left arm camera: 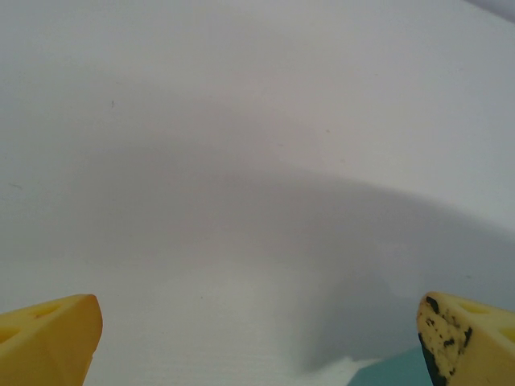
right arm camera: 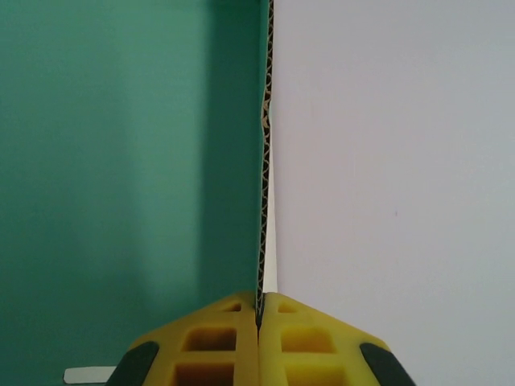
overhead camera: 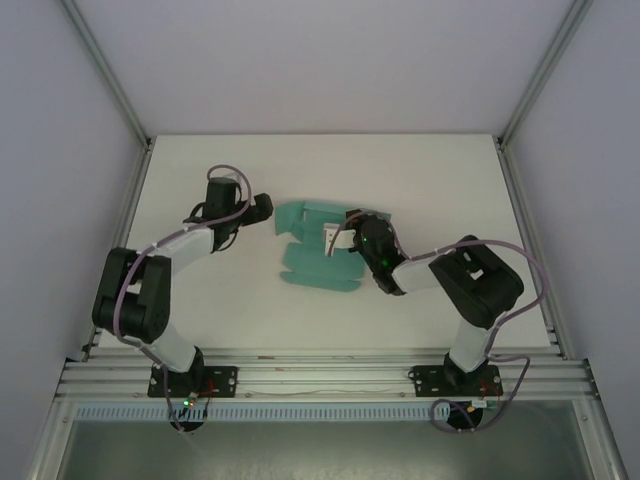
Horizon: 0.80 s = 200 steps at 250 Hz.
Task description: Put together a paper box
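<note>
On the bench [overhead camera: 200, 180] the paper box [overhead camera: 305, 262] lies mostly flat, so assembly looks barely begun; the right end effector [right arm camera: 259, 318] is clenched on one raised panel's edge; the left end effector [overhead camera: 262, 208] hangs released just beside it.

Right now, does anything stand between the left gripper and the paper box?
Nothing visible does. Only bare table lies between the open left gripper and the paper box. The right gripper is shut on one panel's edge.
</note>
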### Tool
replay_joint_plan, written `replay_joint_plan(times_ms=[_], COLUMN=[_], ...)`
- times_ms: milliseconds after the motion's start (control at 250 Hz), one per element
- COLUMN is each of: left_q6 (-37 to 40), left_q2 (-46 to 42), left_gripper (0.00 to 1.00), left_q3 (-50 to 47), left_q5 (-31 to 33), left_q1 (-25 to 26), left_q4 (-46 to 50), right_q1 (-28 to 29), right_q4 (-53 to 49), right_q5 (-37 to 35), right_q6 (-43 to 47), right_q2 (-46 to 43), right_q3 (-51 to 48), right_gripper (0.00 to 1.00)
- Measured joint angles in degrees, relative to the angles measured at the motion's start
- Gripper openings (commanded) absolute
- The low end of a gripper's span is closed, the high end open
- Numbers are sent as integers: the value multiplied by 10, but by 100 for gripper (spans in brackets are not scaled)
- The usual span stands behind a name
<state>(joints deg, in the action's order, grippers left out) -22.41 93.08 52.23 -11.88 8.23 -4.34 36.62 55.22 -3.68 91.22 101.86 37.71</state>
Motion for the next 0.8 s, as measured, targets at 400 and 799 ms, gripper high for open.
replay_joint_plan(times_ms=[400, 799], left_q6=[39, 91], left_q2=[68, 68], left_gripper=[84, 68], left_q3=[39, 0], left_q5=[-119, -186], left_q1=[2, 83], left_q4=[-27, -79], right_q1=[5, 9], right_q4=[10, -27], right_q5=[0, -21], right_q6=[-1, -14], right_q2=[-10, -25], right_q3=[-6, -5], right_gripper=[0, 0])
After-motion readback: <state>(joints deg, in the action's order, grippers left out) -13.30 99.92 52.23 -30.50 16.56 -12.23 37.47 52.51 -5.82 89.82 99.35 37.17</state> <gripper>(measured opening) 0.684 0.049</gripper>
